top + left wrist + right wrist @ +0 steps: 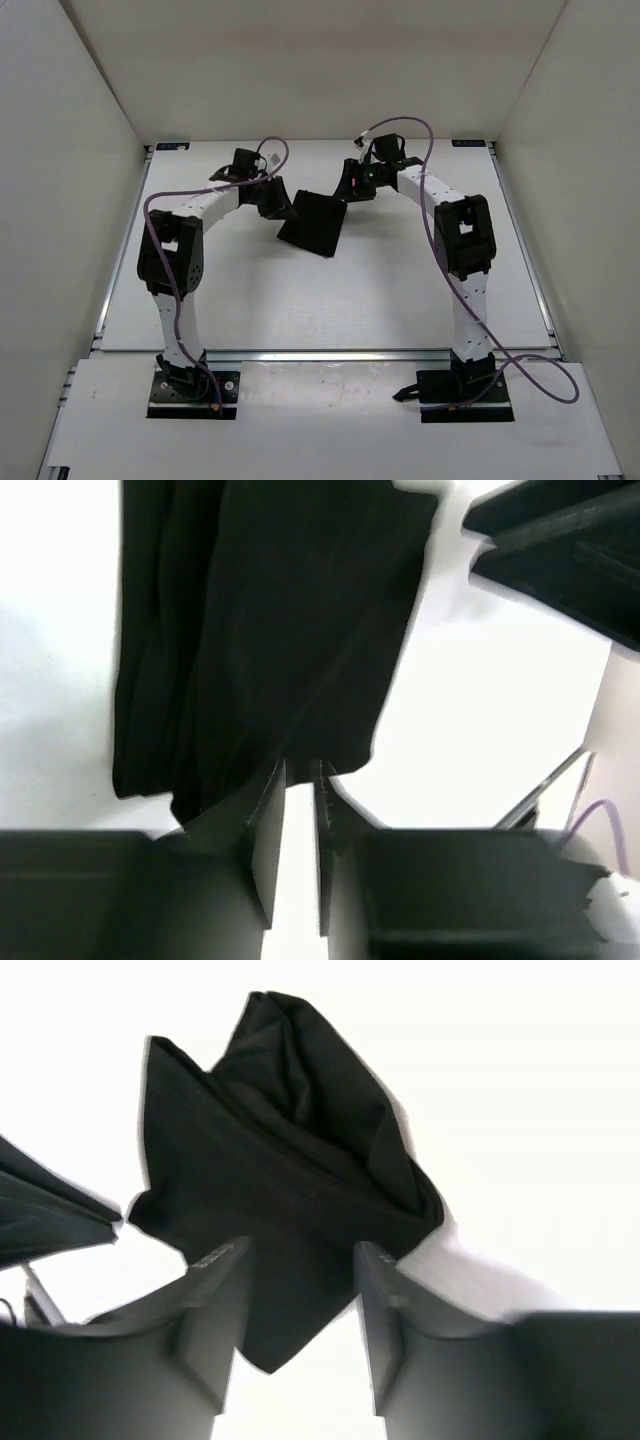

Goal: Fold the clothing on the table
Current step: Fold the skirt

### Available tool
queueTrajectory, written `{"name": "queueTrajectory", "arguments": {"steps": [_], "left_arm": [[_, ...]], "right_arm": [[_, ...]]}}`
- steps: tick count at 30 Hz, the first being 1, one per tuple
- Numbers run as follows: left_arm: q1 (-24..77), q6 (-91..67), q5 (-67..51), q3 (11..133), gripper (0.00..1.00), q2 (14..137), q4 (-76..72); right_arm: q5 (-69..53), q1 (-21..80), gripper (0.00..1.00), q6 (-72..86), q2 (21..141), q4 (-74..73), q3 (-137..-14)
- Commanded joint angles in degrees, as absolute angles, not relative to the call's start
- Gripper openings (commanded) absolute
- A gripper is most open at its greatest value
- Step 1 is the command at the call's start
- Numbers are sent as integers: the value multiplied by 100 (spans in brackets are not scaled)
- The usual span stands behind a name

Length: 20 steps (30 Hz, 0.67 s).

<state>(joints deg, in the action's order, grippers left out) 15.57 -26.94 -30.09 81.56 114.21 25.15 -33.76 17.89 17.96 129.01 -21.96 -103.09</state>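
White flat tabletop. Black soft fabric garment lies on it as a compact slab with bunched layers. Fold likely mostly done, flattening left. At garment's left edge: left gripper, jaws narrow, grip unclear. At its right corner: right gripper, jaws apart, astride it.

**Setting:** robotics laboratory, bench-top test cell.

**Evidence:**
- One bare white table, closed in on three sides by plain white panels.
- Two white-and-black jointed arms, left arm and right arm, each bolted to a black base plate at the near edge.
- Purple cables looping loose along both arms.
- A metal rail across the front.
- Small black corner brackets at the far corners.
- Even, shadow-poor lighting.
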Motion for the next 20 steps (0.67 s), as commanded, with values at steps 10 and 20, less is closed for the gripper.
{"name": "queueTrajectory", "arguments": {"steps": [10,20], "left_arm": [[1600,-1107,-563,8123,99,9466,3604],[1643,-1186,-53,6979,99,8605,3867]], "right_arm": [[-1487,1783,74,844,11004,-3068,-9916],[-1617,2039,60,1028,10705,-2567,-8578]]}}
